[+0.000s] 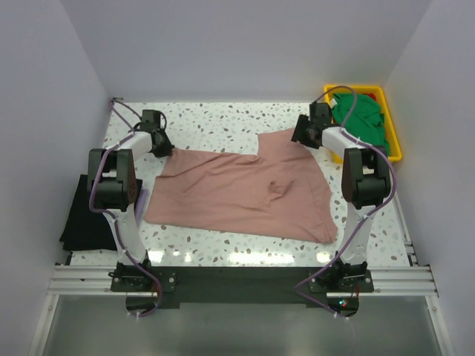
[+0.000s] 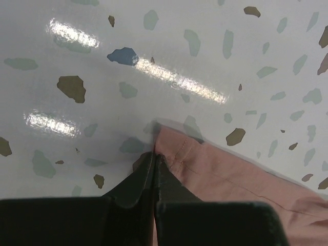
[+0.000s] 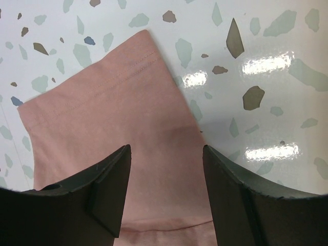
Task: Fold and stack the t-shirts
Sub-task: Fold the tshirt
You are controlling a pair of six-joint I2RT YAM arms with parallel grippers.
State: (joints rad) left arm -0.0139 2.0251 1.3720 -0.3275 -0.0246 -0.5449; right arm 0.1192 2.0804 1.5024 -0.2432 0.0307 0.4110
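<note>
Pale walls close off three sides of a white, speckled tabletop; strip-light glare washes out parts of its surface in both wrist views.

Pink t-shirt: lies spread at the middle of the tabletop, between the two arms, with a small crease near its centre. Its neckline and print cannot be made out.

Black t-shirt: a dark mass at the left edge of the tabletop, partly hidden behind the left arm. Its outline cannot be read, nor whether it is folded.

Yellow tray: stands at the far right corner, its near left part screened by the right arm and cables. Green t-shirt: bunched inside the tray. A sliver of red shows at the tray's far end, too small to identify.

Left fingers: at the shirt's far left corner. In the left wrist view the left fingers are pressed together, and the stitched hem corner of the pink t-shirt runs in between their tips: closed on the cloth. The part behind the tips is hidden.

Right fingers: at the shirt's far right sleeve. In the right wrist view the right fingers stand wide apart over that sleeve of the pink t-shirt, holding nothing. Contact between the tips and the cloth cannot be judged.
</note>
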